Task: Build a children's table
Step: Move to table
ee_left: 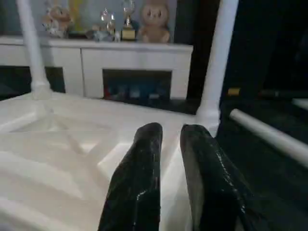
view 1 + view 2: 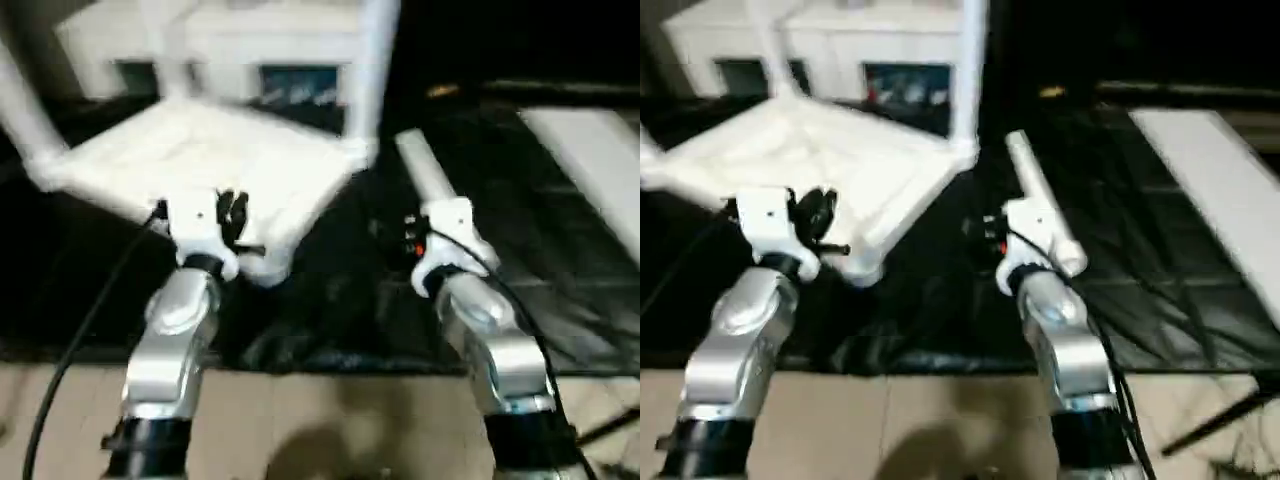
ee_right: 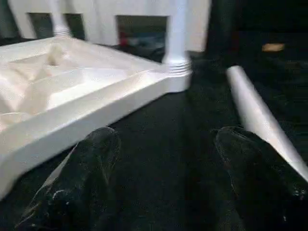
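The head views are soft with blur, and the upright white tube legs (image 2: 372, 70) run past the top edge, so their far ends are cut off. The white plastic rectangular tabletop (image 2: 210, 170) lies upside down on the black sheet (image 2: 330, 310) that covers the floor, its ribbed underside facing up, and its left part runs out of sight in the right eye view. One leg stands in the rounded corner socket at the far right corner, another rises slanting at the left (image 2: 25, 110), and a third stands further back (image 1: 31, 48). The tabletop's long axis is hard to judge; its near corner points toward the robot.

The left gripper (image 1: 168, 159) hangs over the tabletop's near edge with its two black fingers (image 1: 139, 178) close together, a narrow gap between them and nothing pinched there. Whether they touch the plastic cannot be told.

The right gripper (image 3: 166, 163) has its jaws spread wide above the black sheet, empty. Just beside it lies the loose white tapered tube leg (image 3: 262, 120), flat on the sheet, its long axis running away from the robot and leaning slightly left, its near end showing just right of the right gripper in the right eye view.

A flat white board (image 2: 1210, 190) lies to the right, well apart. Behind the tabletop stands a white cabinet with glass doors (image 1: 134, 62).
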